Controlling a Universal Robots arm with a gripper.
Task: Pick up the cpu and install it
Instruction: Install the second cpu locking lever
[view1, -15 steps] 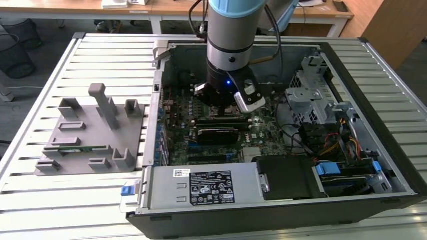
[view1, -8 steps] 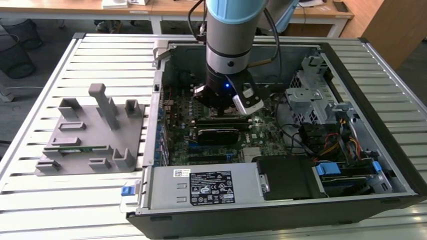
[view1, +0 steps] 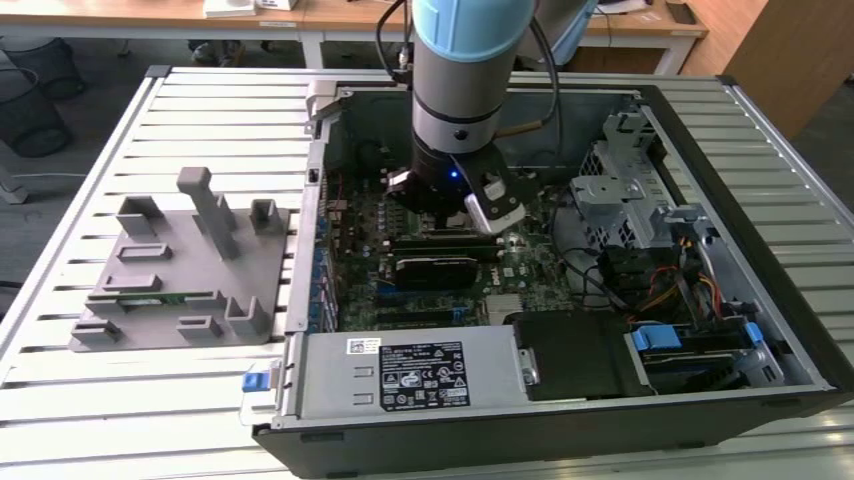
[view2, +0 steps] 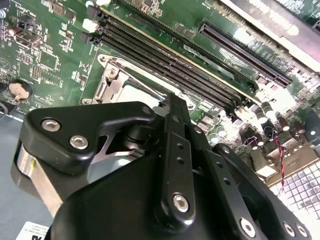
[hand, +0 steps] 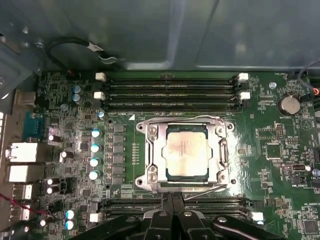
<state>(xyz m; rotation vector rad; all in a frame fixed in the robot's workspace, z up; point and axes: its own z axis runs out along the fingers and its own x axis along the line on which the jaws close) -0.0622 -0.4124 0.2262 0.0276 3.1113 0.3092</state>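
Inside computer case (view1: 694, 300), arm (view1: 461, 90) upright over cpu (hand: 187, 149)

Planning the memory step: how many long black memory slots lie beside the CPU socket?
4 visible in the first wrist view: long black memory slots, stacked side by side between the socket's metal frame and the case wall. Those on the socket's other side look partly hidden.

The open computer case (view1: 561, 250) lies on its side on the slatted metal bench (view1: 80, 400). The robot arm (view1: 461, 80) reaches straight down into the case, and its end effector (view1: 447, 205) hangs just above the green motherboard (view1: 441, 270), near the middle of the case. Beside the case, towards the exterior view's left, a grey fixture (view1: 180, 265) with upright posts rests on the bench, with a green memory stick (view1: 158, 297) slotted into it
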